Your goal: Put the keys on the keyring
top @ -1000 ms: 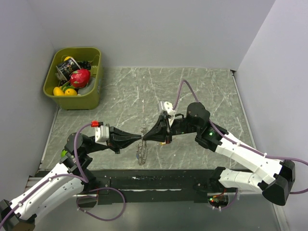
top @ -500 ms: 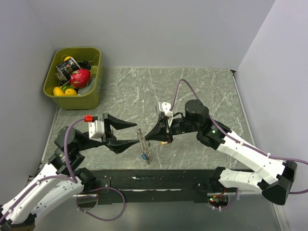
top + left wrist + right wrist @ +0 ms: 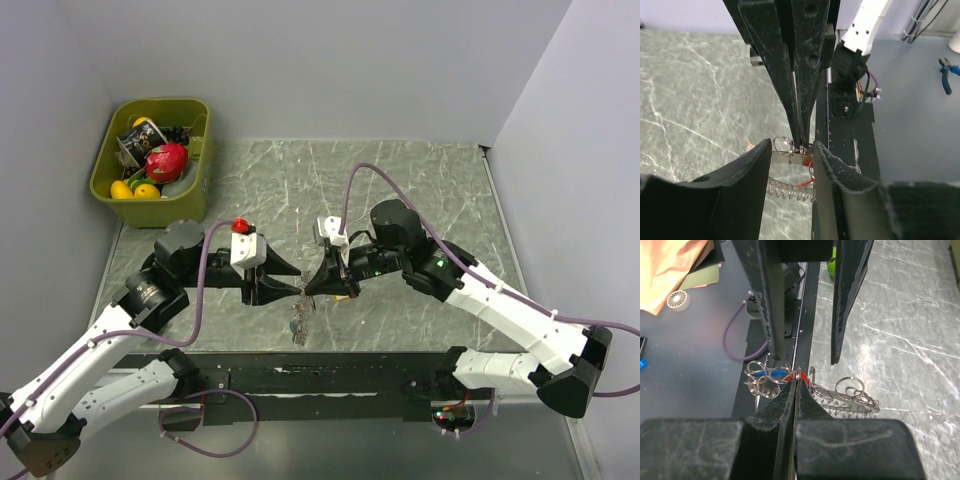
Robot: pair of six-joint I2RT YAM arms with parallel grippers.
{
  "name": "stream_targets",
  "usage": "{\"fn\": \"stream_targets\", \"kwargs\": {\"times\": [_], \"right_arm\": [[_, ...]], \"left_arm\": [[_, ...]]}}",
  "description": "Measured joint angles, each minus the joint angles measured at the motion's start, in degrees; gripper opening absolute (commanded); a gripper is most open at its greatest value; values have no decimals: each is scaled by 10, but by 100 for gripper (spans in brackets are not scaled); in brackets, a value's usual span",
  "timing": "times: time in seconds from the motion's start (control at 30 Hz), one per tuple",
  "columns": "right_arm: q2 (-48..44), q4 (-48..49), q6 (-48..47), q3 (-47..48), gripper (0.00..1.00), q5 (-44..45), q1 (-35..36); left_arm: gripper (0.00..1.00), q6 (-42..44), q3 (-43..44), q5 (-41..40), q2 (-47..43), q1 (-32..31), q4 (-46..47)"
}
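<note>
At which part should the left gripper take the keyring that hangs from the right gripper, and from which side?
Probably the keyring's flat silvery strip, just below the right gripper's shut tips. It spans the gap between the left gripper's open fingers, so come straight on from opposite the right gripper and close on it.

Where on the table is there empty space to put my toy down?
The far half of the table is bare, from the green bin across to the table's right edge. It is crowded near the front middle, where the left gripper and right gripper meet at the keyring. The bin is full.
</note>
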Motion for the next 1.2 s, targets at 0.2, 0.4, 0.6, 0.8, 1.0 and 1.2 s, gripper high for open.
{"fn": "stream_targets", "kwargs": {"times": [0.2, 0.4, 0.6, 0.8, 1.0, 1.2], "right_arm": [[-4, 9, 17, -2, 0, 23, 0], [37, 8, 45, 21, 0, 37, 0], [45, 14, 64, 19, 0, 32, 0], [46, 16, 87, 18, 0, 40, -2], [46, 22, 98, 14, 0, 36, -2], [37, 43, 96, -13, 0, 15, -3]], "left_arm": [[48, 22, 20, 8, 14, 0, -33], [46, 23, 20, 8, 9, 0, -33], [38, 28, 20, 8, 11, 0, -44], [40, 42, 21, 1, 20, 0, -71], [40, 51, 21, -8, 20, 0, -86], [40, 54, 21, -10, 20, 0, -91]]}}
